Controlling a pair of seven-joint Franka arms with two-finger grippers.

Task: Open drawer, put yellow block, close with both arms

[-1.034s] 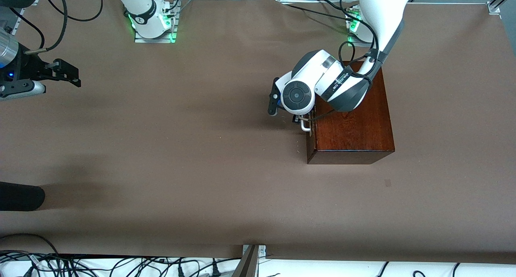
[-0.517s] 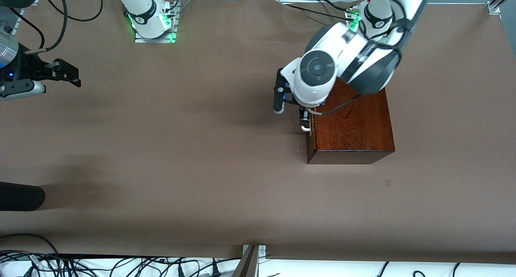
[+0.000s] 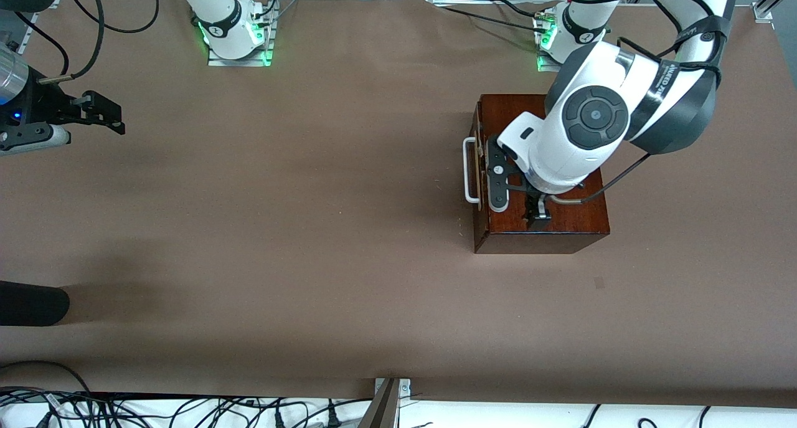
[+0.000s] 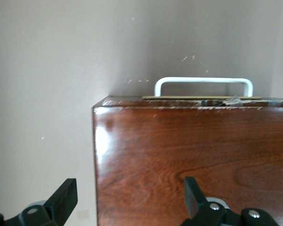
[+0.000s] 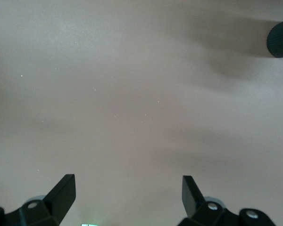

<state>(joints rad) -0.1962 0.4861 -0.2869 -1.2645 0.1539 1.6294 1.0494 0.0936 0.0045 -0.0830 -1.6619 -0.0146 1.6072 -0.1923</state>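
Front view: the left gripper (image 3: 518, 207) hangs over the wooden box (image 3: 542, 219), drawer (image 3: 476, 166) closed.

Left wrist view: fingers (image 4: 63, 200) apart above the box; white handle (image 4: 203, 84) visible.

Right wrist view: the right gripper (image 5: 127, 197) waits over bare desk (image 5: 132, 94), fingers apart.

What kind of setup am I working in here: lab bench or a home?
Most likely a robotics lab bench: a table under plain brown covering, arm bases bolted on metal plates, loose cables along its edge, one wooden box.

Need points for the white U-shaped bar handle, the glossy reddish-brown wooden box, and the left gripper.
white U-shaped bar handle (image 3: 468, 170): front view, long bar of the U.
glossy reddish-brown wooden box (image 3: 576, 219): front view, bare top panel near the corner.
left gripper (image 4: 127, 200): left wrist view, midway between its open fingertips, over the box's edge.
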